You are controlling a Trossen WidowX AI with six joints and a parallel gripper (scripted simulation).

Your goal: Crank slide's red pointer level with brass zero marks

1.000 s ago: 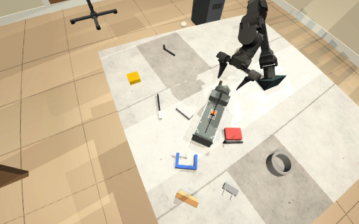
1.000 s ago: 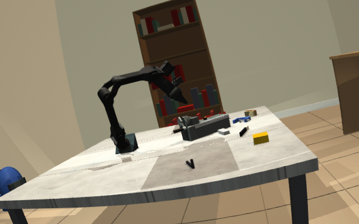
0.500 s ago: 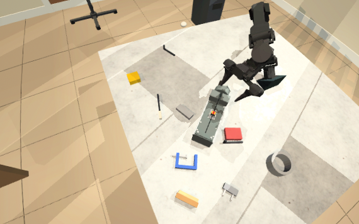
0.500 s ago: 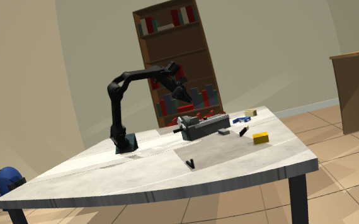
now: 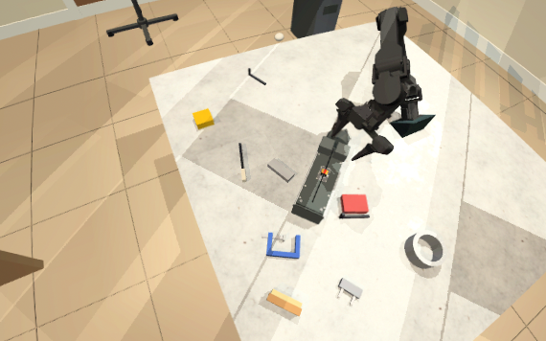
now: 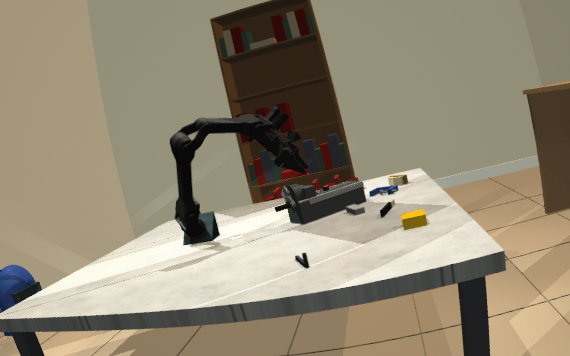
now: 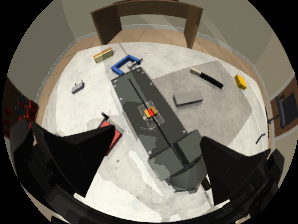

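Note:
The dark grey-green machine [image 5: 309,191] [image 6: 314,210] [image 7: 130,102] lies on the table with a long slot along its top. The slide's small red pointer [image 5: 324,171] [image 6: 325,188] [image 7: 150,112] sits partway along the slot, with orange-yellow bits beside it; I cannot tell the brass marks apart or judge whether they are level. The crank's dark handle [image 6: 282,207] sticks out of the round end nearest the arm's base; in the top view the arm covers it. My gripper [image 5: 343,147] [image 6: 305,170] [image 7: 160,136] is open and empty, above the machine's crank end, clear of the handle.
A red block [image 5: 354,203] lies beside the machine. On the other side are a grey block [image 5: 281,170] [image 7: 188,98], a black-bladed tool [image 5: 241,158] and a yellow block [image 5: 203,119] [image 6: 414,220]. A blue clamp [image 5: 284,255] lies beyond the far end, and a grey ring [image 5: 413,255] farther off.

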